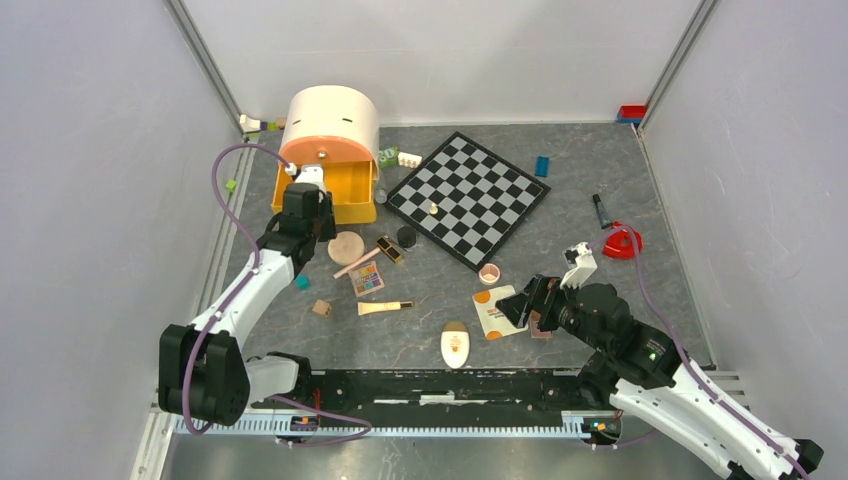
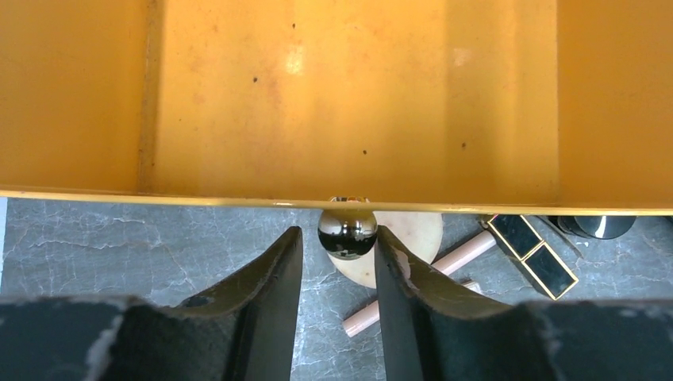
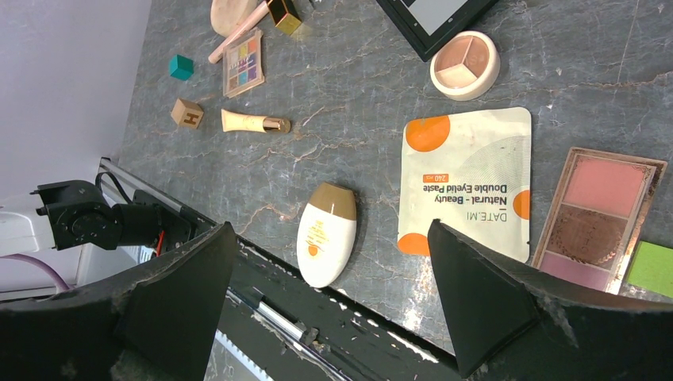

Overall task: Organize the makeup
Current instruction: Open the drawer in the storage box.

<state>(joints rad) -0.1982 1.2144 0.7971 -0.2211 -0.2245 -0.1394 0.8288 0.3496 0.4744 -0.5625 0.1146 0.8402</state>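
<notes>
**Drawer open, all makeup lies outside it**

Your left claw (image 2: 339, 238) stands at the shiny round metal knob (image 2: 347, 232) of the orange plastic drawer (image 2: 349, 95). Its jaws sit loose around the knob, with a gap on one side, so it grips nothing. Your right claw (image 3: 329, 230) is spread wide and holds nothing. It hovers near the cream oval bottle with a brown cap (image 3: 325, 246) and above the flat white-orange sachet (image 3: 466, 182). The pink-brown blush palette (image 3: 599, 218) lies just beside the sachet. The multicolour eyeshadow palette (image 1: 367, 279) and the round peach compact (image 1: 346, 246) lie on the grey stone-look table (image 3: 357, 95) near the drawer.

Take care: if you draw the left claw away sideways, a finger can catch the knob and push the drawer shut. The sachet is thin and flat, so the right fingers may scrape the table or only slide over it. The smooth oval bottle, I think, can slip out of a pinch.
</notes>
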